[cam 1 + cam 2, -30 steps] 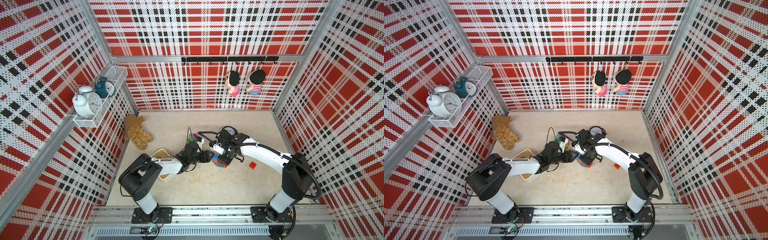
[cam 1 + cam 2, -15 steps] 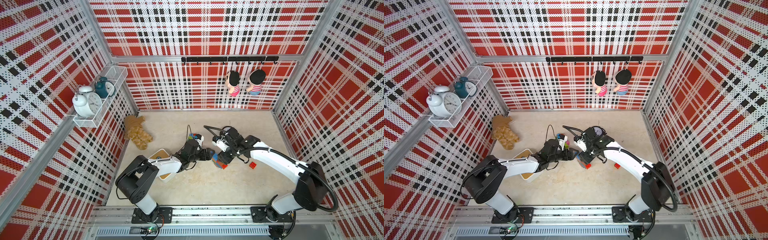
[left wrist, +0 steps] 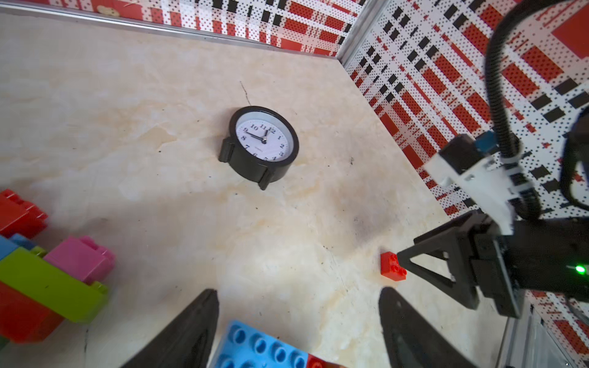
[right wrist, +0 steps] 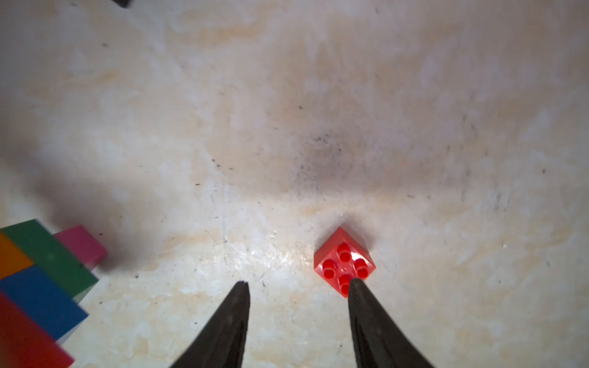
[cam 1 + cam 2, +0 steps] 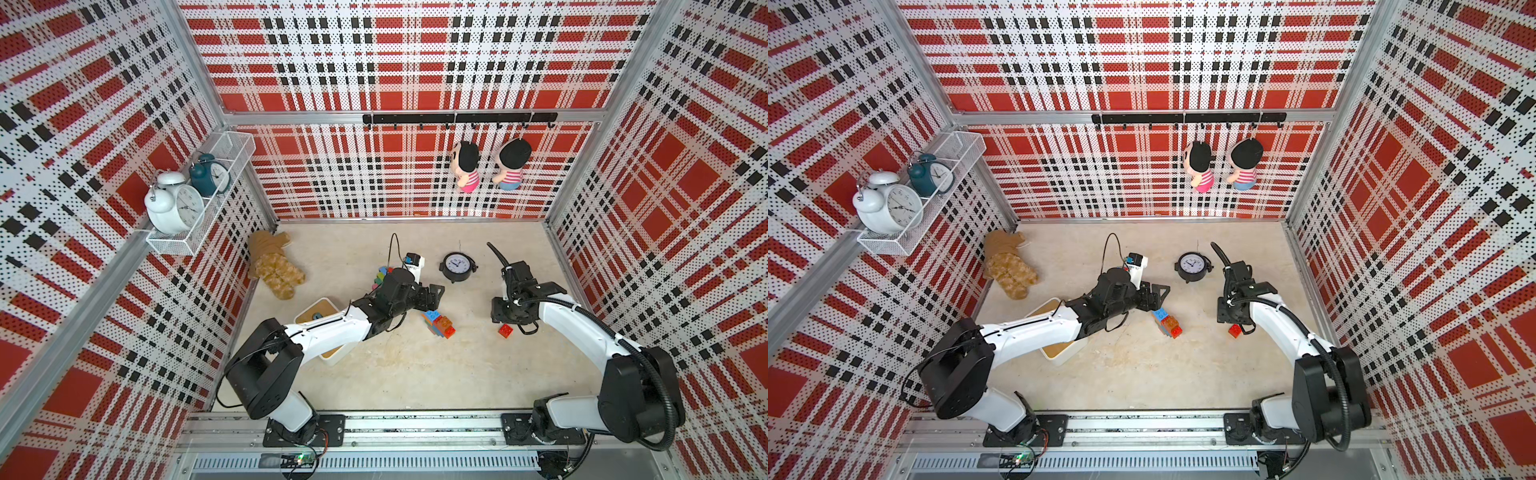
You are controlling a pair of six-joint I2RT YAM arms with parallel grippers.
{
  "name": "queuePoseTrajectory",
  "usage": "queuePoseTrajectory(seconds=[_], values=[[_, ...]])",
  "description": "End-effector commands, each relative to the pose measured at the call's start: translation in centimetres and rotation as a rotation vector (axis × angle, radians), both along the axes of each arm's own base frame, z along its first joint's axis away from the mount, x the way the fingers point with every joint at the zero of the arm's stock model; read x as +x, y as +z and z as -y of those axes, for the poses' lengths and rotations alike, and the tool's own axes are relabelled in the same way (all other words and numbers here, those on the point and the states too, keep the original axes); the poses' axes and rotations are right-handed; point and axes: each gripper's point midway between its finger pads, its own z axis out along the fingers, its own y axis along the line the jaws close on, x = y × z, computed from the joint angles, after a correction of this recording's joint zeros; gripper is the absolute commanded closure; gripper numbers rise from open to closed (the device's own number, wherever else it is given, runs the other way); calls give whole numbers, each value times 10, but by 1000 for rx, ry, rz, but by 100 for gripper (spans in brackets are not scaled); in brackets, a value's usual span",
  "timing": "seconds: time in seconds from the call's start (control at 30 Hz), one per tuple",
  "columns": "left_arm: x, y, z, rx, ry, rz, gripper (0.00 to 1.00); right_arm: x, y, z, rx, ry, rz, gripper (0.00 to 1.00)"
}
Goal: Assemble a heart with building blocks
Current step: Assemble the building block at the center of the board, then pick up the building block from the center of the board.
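Red and four-studded, the single brick lies loose on the table on your near side. One finger of the right gripper crosses its corner, and the jaws stand parted and empty. You're still above the pickup: shift until the brick sits below the gap between the fingers, lower, then close. Level with it, mid-table, the partly built stack rests just before the left gripper, which is spread wide and holds nothing. Spare blocks wait farther back.
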Motion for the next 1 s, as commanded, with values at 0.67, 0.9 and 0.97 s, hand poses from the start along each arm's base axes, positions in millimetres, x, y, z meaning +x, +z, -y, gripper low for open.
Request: queuePoseTrajectory(seconds=[0.67,0.9,0.97], values=[[-6,-9,12,95,-46,37,19,-7,-48,34,-2,-339,-92,49],[-5,-9,13,96,-46,36,19,-7,-51,33,5,-333,-103,55],[-5,-10,12,98,-46,34,19,-8,-52,33,7,-332,-105,56]])
